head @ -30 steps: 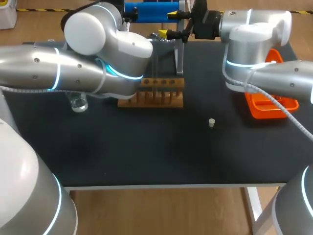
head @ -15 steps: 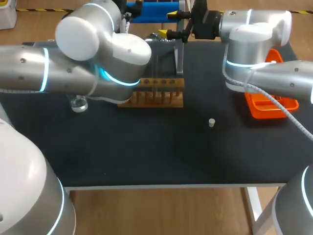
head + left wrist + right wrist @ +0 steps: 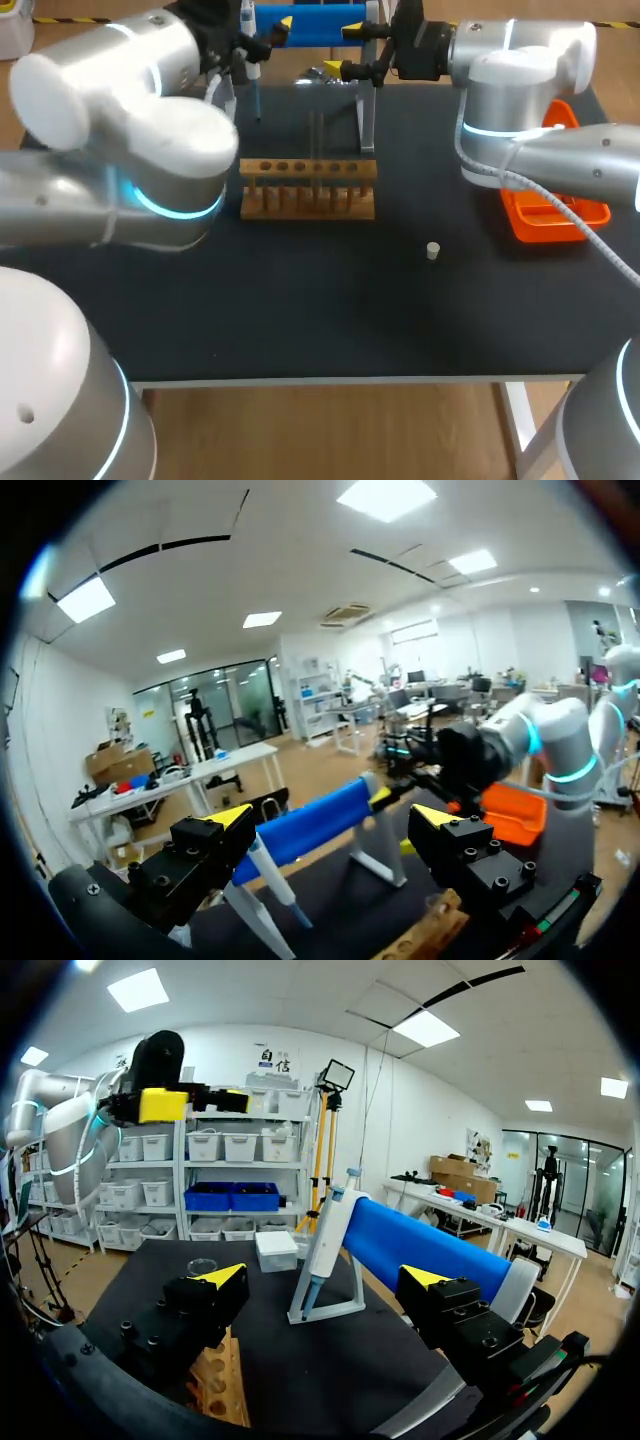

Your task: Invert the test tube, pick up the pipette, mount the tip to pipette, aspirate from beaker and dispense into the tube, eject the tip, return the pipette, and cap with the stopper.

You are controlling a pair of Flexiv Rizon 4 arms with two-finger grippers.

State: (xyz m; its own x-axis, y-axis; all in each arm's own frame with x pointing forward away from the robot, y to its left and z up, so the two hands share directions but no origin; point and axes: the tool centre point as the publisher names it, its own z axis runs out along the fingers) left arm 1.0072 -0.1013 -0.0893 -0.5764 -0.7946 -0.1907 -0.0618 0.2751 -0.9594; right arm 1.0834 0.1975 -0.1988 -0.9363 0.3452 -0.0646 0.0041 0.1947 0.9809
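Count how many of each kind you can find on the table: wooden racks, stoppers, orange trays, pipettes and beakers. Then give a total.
wooden rack: 1
stopper: 1
orange tray: 1
pipette: 1
beaker: 1
Total: 5
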